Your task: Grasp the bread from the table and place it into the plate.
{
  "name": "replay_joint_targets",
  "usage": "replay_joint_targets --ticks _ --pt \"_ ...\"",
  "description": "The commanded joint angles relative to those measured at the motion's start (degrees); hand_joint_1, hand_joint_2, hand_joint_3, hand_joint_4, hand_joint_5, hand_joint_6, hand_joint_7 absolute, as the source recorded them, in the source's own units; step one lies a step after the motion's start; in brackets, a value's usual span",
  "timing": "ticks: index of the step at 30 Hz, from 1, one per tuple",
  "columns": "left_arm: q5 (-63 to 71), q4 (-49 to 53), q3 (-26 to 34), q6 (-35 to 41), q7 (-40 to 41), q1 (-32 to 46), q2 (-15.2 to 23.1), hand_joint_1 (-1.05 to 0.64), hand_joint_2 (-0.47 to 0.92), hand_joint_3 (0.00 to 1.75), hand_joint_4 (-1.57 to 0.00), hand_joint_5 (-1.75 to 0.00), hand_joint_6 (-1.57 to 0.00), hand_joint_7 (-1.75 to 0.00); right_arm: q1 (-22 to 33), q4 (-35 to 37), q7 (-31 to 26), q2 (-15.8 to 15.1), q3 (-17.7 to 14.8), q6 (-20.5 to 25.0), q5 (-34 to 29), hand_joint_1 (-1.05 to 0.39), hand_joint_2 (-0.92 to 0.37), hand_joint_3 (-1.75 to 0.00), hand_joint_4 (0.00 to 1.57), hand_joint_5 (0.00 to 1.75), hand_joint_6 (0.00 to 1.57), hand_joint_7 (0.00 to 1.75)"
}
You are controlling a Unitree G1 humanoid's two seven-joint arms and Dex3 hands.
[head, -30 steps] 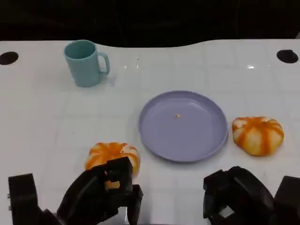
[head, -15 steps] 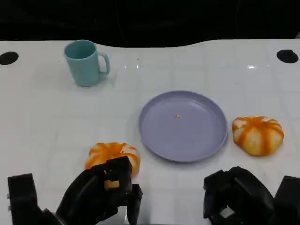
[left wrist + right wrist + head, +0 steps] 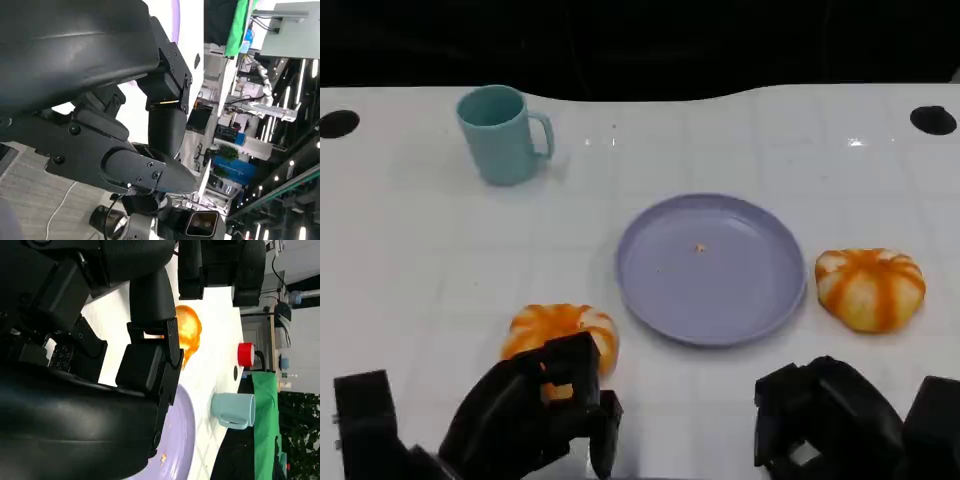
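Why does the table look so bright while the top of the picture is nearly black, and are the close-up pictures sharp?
Head view: the white table is brightly lit, with a small glare spot near its far right edge; the background beyond is dark. The mug casts only a faint shadow. Left wrist view: the left hand looms large, the room behind tilted sideways. Right wrist view: also turned sideways.

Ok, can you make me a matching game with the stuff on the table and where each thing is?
Things:
1. cup
2. plate
3. bread by the left hand
4. second bread

Places:
A. middle of the table
B. just right of the plate
C. far left of the table
D. near edge, in front of the left hand

Pairs: 1-C, 2-A, 3-D, 4-B
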Motion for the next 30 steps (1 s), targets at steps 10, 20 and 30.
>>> replay_joint_targets --ticks 10,20,30 --pt "9.21 -4.94 1.68 -13.03 7.47 -0.85 2.21 -0.70 0.92 0.20 -0.56 -1.47 -0.58 -0.87 -0.08 -0.43 -0.37 -0.43 -0.14 -0.30 -0.42 -1.05 -0.18 -1.14 1.56 1.25 1.57 0.94" --pt "21.28 -11.49 1.92 -16.97 16.35 -0.82 7.67 -0.67 0.92 0.14 -0.38 -1.04 -0.40 -0.38 0.01 -0.55 -0.41 -0.21 -0.07 -0.01 -0.31 -1.05 -0.17 -1.14 1.56 1.25 1.57 0.95" --pt "45.81 -18.36 1.57 -22.32 28.89 0.99 15.04 -0.70 0.92 0.08 -0.18 -0.75 -0.34 -0.09 -0.04 -0.86 -0.46 -0.28 0.02 0.67 -0.24 -1.05 -0.15 -1.16 1.55 1.25 1.57 0.95"
